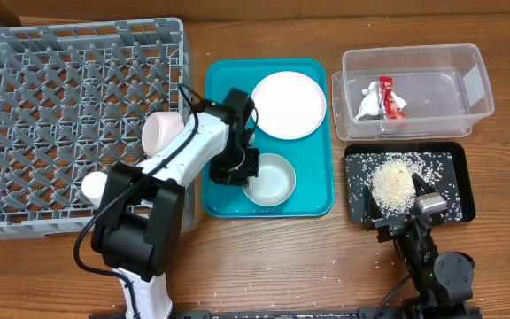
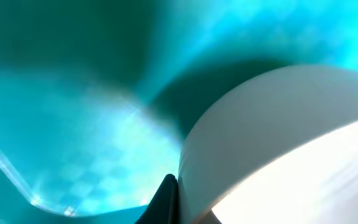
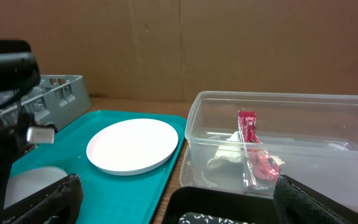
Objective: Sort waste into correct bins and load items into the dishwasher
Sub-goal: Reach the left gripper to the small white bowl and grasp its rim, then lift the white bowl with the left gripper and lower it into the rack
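Observation:
My left gripper (image 1: 237, 170) is down on the teal tray (image 1: 224, 199), at the left rim of the small white dish (image 1: 271, 180). In the left wrist view one black finger (image 2: 168, 198) presses on the dish's outer wall (image 2: 272, 137); the other finger is hidden. The large pale plate (image 1: 288, 105) lies on the tray behind the dish. The red and silver wrapper (image 1: 388, 97) lies in the clear tub (image 1: 476, 84). My right gripper (image 1: 412, 208) is open and empty over the black tray (image 1: 454, 168). The grey dish rack (image 1: 25, 53) holds a pale cup (image 1: 162, 131). Metal bowl and chopsticks are out of view.
A pile of white rice (image 1: 393, 184) lies in the black tray, with loose grains around it. The right wrist view shows the plate (image 3: 132, 146), the tub (image 3: 278, 98) with the wrapper (image 3: 253, 146), and a cardboard wall behind.

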You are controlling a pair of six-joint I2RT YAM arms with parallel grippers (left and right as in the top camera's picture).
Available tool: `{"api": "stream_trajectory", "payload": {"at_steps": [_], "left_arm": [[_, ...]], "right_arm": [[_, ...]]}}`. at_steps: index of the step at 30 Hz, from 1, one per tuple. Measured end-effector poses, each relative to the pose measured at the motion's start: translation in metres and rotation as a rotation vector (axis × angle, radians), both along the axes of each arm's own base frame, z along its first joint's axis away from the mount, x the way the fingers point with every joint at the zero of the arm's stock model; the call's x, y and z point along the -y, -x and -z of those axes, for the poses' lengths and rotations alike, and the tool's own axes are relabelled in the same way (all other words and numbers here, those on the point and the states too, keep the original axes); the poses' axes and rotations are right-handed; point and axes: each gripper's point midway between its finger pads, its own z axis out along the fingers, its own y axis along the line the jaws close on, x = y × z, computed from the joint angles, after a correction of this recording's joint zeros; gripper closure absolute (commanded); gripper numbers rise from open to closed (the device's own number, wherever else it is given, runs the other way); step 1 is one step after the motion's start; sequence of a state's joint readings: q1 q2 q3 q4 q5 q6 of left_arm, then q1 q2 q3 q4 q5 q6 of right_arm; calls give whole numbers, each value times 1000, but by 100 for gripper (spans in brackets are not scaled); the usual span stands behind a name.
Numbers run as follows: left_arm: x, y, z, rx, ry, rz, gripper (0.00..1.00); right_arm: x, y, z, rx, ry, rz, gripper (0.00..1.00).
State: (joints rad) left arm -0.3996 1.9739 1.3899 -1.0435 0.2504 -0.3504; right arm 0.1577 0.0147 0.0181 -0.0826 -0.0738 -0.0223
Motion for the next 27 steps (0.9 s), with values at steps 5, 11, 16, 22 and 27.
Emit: {"api": "stream_trajectory", "payload": {"at_steps": [5, 11, 16, 22, 27], "left_arm": [[-25, -23, -52, 69, -141, -8, 96], [-119, -43, -152, 297, -489, -206, 96], [-207, -39, -217, 484, -760, -443, 96], [-273, -36, -249, 571, -1049, -593, 96], [-294, -46, -236, 536, -1186, -590, 96]], "right_arm": [[0, 0, 0, 0, 0, 0, 0], [0, 0, 0, 0, 0, 0, 0], [0, 0, 0, 1, 0, 0, 0], [0, 0, 0, 0, 0, 0, 0], [0, 0, 0, 0, 0, 0, 0]]}}
